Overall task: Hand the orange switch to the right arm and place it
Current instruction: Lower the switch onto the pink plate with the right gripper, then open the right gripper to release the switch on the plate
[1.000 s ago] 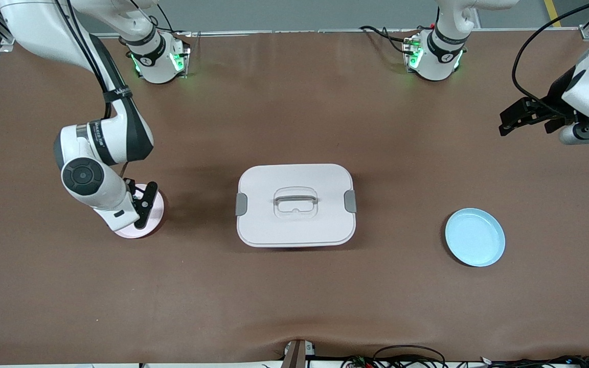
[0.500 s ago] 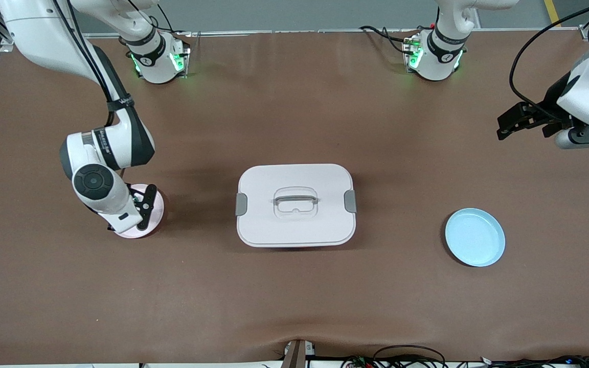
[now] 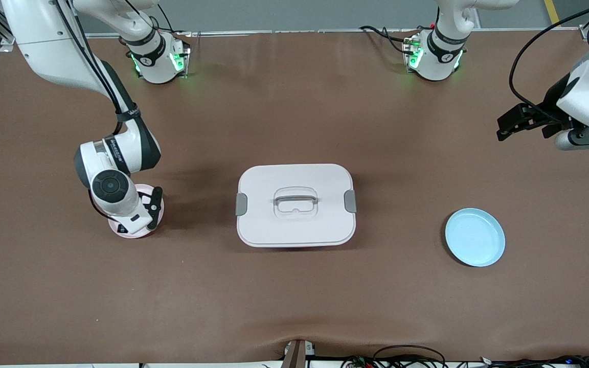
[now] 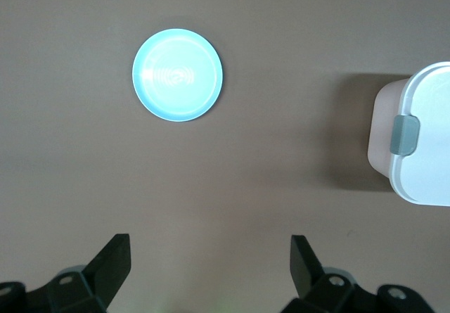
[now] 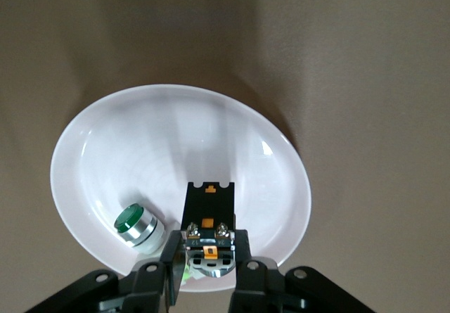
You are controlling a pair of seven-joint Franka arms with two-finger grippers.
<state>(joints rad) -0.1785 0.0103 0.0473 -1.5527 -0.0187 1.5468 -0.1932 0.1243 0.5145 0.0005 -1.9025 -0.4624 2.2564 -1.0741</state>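
The orange switch (image 5: 208, 230) sits clenched in the right gripper (image 5: 207, 265) jaws low inside the pink bowl (image 5: 126, 151), apparently for placing beside a green button (image 5: 133, 223), while the left gripper (image 3: 522, 121) waits, jaws spread, over bare surface (image 3: 294, 296).

A white lidded box (image 3: 295, 204) sits in the middle of the brown table (image 3: 294, 296). Its lid has rounded corners, a recessed handle (image 3: 295, 198) in the middle, and a grey clip (image 3: 241, 204) on each short side. A pale blue plate (image 3: 475, 236) lies flat on the table toward the left arm's end, a little nearer the front camera than the box and well apart from it. A pink plate (image 3: 146, 231) lies toward the right arm's end; a small green-topped silver button (image 5: 135, 224) rests in it near the rim. Cables (image 3: 407, 355) run along the table edge nearest the front camera.
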